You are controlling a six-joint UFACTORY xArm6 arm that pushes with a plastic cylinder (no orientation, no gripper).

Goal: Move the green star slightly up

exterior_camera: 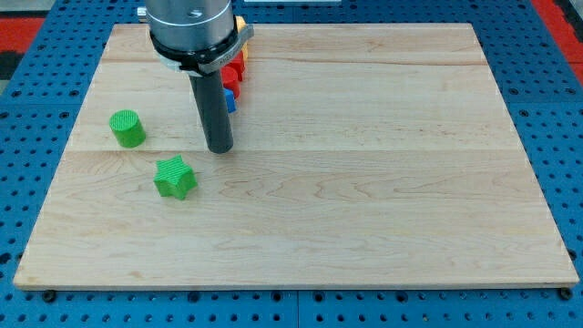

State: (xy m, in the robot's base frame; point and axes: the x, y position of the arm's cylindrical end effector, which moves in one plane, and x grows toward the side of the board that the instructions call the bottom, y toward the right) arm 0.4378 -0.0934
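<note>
One camera takes in everything. It sits high and in front of the wooden board (pixel 364 182), looking down at a slant, so the board's far edge at the view's top appears narrower than its near edge at the view's bottom. The whole board fits in the frame, all four edges visible, with a rim of blue pegboard (pixel 565 137) around it. It is near enough that the wood grain and the pegboard holes show plainly. The arm (pixel 191 27) enters from the view's top, over the board's far left part, and its upper portion is cut off by the frame.
</note>
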